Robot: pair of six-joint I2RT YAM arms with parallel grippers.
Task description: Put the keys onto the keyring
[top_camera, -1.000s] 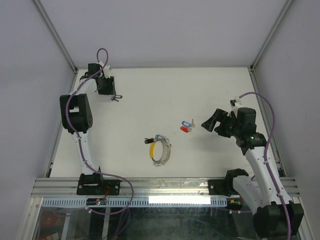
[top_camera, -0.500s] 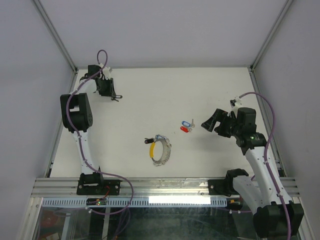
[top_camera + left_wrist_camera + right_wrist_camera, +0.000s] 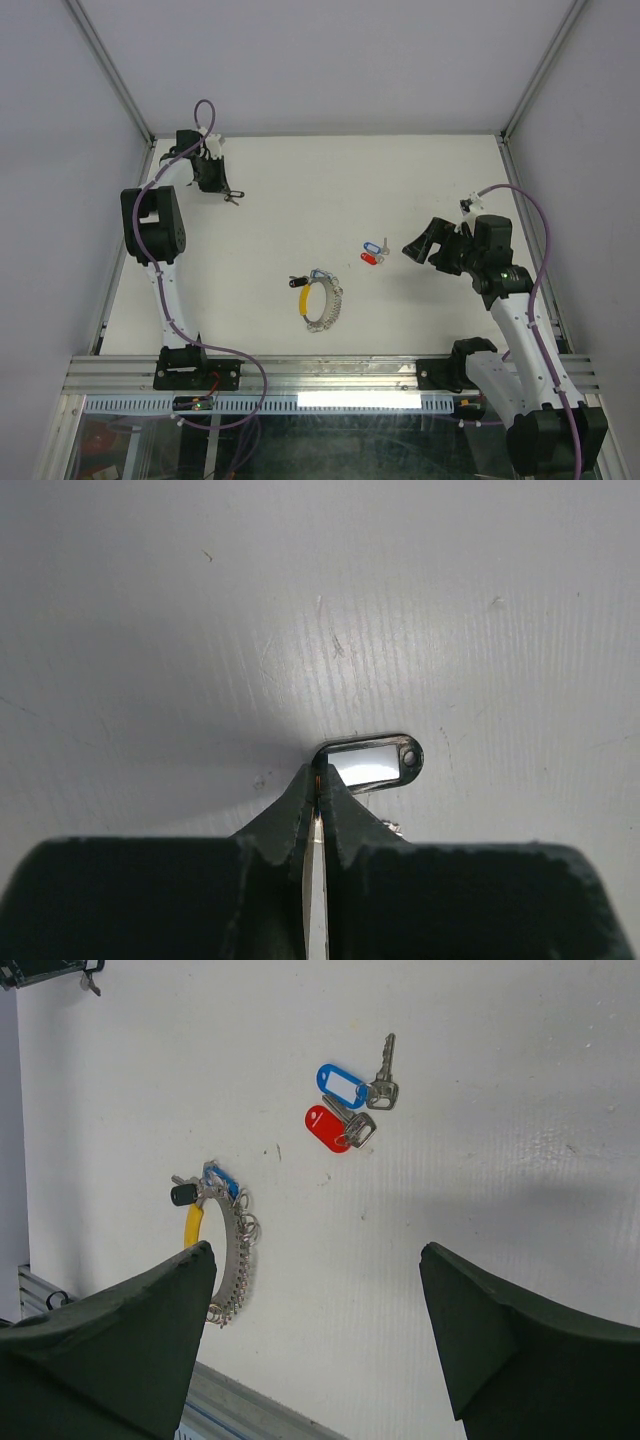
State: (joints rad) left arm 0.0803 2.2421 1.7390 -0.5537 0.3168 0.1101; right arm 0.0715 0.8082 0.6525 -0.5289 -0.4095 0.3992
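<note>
Top external view: the keyring (image 3: 322,303) lies flat on the table (image 3: 420,170), near the front edge and about midway between the two arms, with its yellow arc to the left and its beaded grey part to the right. From the right wrist view a black tag (image 3: 182,1195) and a small blue piece sit at the ring's far end, touching it; whether they are threaded on cannot be told. Two loose keys lie apart from the ring, between it and the right arm: the blue-tag key (image 3: 341,1085) and the red-tag key (image 3: 325,1127), touching each other, metal ends together. The right claw (image 3: 420,248) hangs just beside this pair with its jaws spread wide and nothing between them. The left claw (image 3: 228,193) is well apart from all this, at the far left corner of the table. Its wrist view shows the jaws closed, fingertips (image 3: 300,800) meeting right at the end of a dark-rimmed tag (image 3: 370,762) with a pale window, which lies on the table; whether the tips actually nip it cannot be told.
</note>
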